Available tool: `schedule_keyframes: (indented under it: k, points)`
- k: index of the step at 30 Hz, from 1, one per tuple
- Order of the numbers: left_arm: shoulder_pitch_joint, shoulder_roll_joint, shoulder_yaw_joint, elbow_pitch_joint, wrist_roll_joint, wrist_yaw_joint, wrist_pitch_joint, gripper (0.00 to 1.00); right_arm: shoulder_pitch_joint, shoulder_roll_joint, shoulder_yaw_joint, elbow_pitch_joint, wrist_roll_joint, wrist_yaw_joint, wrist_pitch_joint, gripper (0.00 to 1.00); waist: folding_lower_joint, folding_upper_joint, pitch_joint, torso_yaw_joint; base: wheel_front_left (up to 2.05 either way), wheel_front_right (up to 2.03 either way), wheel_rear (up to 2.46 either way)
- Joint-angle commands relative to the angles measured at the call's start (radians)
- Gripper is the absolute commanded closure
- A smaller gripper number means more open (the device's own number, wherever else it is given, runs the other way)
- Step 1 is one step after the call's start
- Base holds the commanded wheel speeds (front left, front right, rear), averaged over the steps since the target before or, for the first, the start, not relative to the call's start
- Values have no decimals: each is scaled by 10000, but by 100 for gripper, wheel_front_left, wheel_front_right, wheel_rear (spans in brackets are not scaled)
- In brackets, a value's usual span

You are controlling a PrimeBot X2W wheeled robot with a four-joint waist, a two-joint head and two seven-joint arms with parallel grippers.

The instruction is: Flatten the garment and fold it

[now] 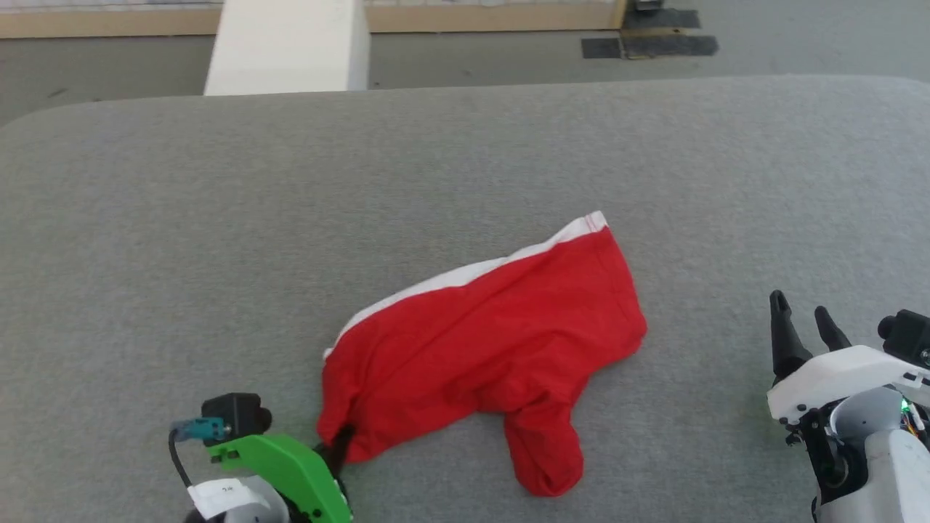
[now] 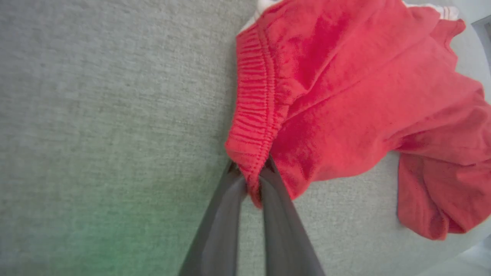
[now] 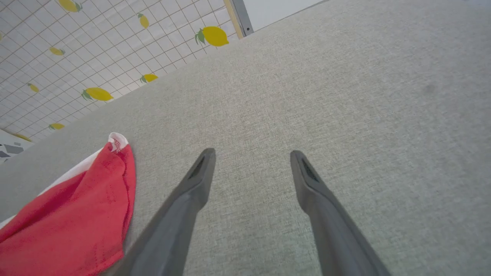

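Two dark fingers [image 2: 226, 214] of the left gripper [image 1: 338, 438] are pinching a corner of the elastic waistband [image 2: 255, 115] of the red shorts [image 1: 487, 341]. These are lying crumpled near the front middle of the grey padded table [image 1: 465, 160], with a white stripe [image 1: 465, 276] running along their far edge and one leg bunching toward the near edge. Bare grey surface is stretching wide on every side. Well apart on the right, the right gripper [image 1: 799, 309] is hanging over the table with its fingers spread, holding nothing.
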Motion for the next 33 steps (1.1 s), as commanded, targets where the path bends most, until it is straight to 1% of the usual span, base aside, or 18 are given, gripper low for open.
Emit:
schedule_keyframes:
  k: [1, 4, 7, 10, 12, 15, 18, 20, 22, 26, 30, 31, 32, 33]
  points:
    - [139, -181, 20, 143, -296, -78, -25, 0, -104, -3, 19, 8, -65, -13, 43, 0, 0, 0, -125, 261, 0, 0, 0]
    - [121, -206, 269, -31, -479, -104, -295, 0, -99, -3, 50, 15, -37, -13, 47, 0, 0, 0, -202, 325, 0, 0, 0]
    - [-107, 227, 659, -578, -250, 53, -499, 0, -75, -3, 92, 48, -5, -13, 48, 0, 0, 0, -269, 324, 0, 0, 0]
    - [-610, 717, 827, -1217, 83, 102, -481, 0, -3, -3, 76, 66, 30, -13, 19, 0, 0, 0, -288, 344, 0, 0, 0]
    - [-1060, 1088, 688, -1504, 442, 117, -197, 0, 42, -3, 68, 73, 24, -13, 15, 0, 0, 0, -264, 328, 0, 0, 0]
    - [-1616, 1387, 165, -1370, 776, -48, 437, 0, 19, -3, 123, 77, 53, -13, 27, 0, 0, 0, -185, 209, 0, 0, 0]
    - [-2046, 1422, -339, -804, 881, -216, 1005, 0, 1, -3, 95, 59, 64, -13, 4, 0, 0, 0, -114, 119, 0, 0, 0]
    - [-2237, 1544, -538, -216, 1110, -205, 1222, 0, -32, -3, 125, 48, 61, -13, 15, 0, 0, 0, -50, 24, 0, 0, 0]
    - [-2369, 1538, -687, 405, 1183, -235, 1326, 0, -54, -3, 110, 37, 58, -13, 13, 0, 0, 0, -7, -53, 0, 0, 0]
    - [-2424, 1289, -988, 1243, 1055, -485, 1316, 0, -43, -3, 58, 11, 42, -13, -3, 0, 0, 0, 35, -146, 0, 0, 0]
    - [-2341, 1083, -1194, 1756, 978, -643, 1179, 0, 7, -3, 20, -5, 37, -13, -9, 0, 0, 0, 31, -156, 0, 0, 0]
    - [-2341, 1051, -1215, 1845, 969, -671, 1117, 37, 24, -3, 12, -1, 37, -13, -12, 0, 0, 0, 22, -145, 0, 0, 0]
    - [-2353, 1008, -1216, 1915, 952, -715, 973, 96, 40, -3, 7, 6, 31, -13, -10, 0, 0, 0, 8, -124, 0, 0, 0]
    - [-2360, 979, -1217, 1965, 932, -759, 868, 100, 43, -3, 15, 12, 25, -13, -1, 0, 0, 0, -1, -108, 0, 0, 0]
